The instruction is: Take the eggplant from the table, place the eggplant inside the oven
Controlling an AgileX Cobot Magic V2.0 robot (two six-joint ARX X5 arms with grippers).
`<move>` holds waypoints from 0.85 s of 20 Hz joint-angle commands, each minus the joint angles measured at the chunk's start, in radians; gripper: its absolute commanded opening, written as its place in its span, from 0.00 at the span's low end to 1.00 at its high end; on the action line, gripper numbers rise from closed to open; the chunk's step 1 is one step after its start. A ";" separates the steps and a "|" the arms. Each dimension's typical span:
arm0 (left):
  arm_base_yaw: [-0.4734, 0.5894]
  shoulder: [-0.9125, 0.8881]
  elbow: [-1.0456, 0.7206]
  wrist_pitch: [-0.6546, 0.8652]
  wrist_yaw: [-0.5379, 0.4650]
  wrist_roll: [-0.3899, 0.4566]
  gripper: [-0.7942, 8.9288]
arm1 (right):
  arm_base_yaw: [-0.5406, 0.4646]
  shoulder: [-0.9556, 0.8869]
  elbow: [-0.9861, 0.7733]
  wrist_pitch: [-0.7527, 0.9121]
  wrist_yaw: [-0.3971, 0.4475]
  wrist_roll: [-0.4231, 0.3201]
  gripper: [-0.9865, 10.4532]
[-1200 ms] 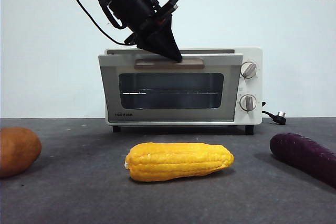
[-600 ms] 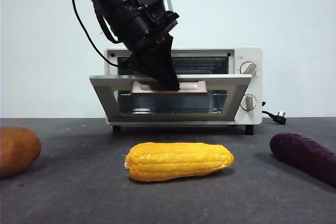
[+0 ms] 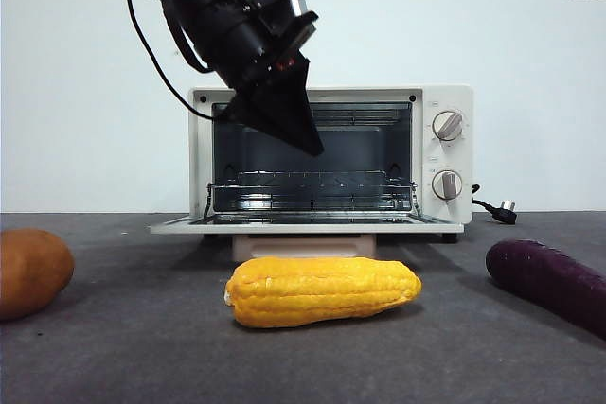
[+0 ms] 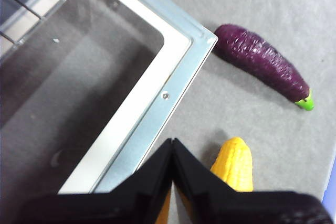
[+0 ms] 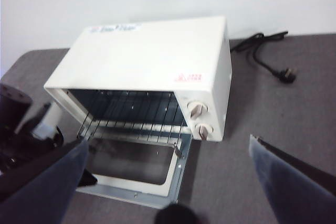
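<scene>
With the oven (image 3: pixel 331 163) door down, the eggplant (image 4: pixel 261 62) lies on the table (image 3: pixel 142 347) beside the corn (image 3: pixel 322 291); left gripper (image 4: pixel 172 148) closed, empty; eggplant looks firm, slick: grasp mid-body.

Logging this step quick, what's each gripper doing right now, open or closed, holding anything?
Left gripper: fingers shut, holding nothing, above the open oven door.
Right gripper: fingers open, holding nothing, high above the oven.

Left tool (image 4: pixel 172 145) (jaws together) hovers over the oven (image 4: pixel 157 114) door; eggplant (image 4: pixel 261 61) lies beyond.
</scene>
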 commanded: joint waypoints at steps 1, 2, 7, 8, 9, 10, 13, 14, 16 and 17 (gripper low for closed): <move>0.029 -0.052 -0.010 0.003 0.003 0.015 0.08 | 0.001 0.002 0.005 -0.013 -0.003 -0.011 0.64; 0.048 -0.078 -0.010 0.003 0.003 0.015 0.08 | 0.001 0.002 0.005 -0.024 -0.003 -0.011 0.64; 0.152 -0.243 -0.010 -0.013 0.003 0.002 0.08 | 0.007 0.002 0.005 -0.088 -0.003 -0.012 0.63; 0.177 -0.284 -0.010 -0.019 0.003 0.001 0.08 | 0.017 0.002 0.005 -0.102 -0.002 -0.014 0.63; 0.198 -0.322 -0.010 -0.027 0.003 0.000 0.08 | 0.025 0.002 0.005 -0.112 0.000 -0.021 0.63; 0.222 -0.364 -0.010 -0.032 0.003 -0.005 0.08 | 0.033 0.002 0.005 -0.122 0.002 -0.028 0.63; 0.270 -0.473 -0.010 -0.074 0.004 -0.019 0.08 | 0.055 0.002 0.005 -0.129 0.013 -0.031 0.63; 0.280 -0.507 -0.011 -0.098 0.003 -0.019 0.08 | 0.063 0.002 0.005 -0.136 0.015 -0.032 0.63; 0.286 -0.570 -0.013 -0.140 0.003 -0.014 0.08 | 0.079 0.002 0.005 -0.156 0.033 -0.039 0.63; 0.286 -0.588 -0.014 -0.158 0.003 -0.009 0.08 | 0.085 0.002 0.005 -0.161 0.040 -0.041 0.63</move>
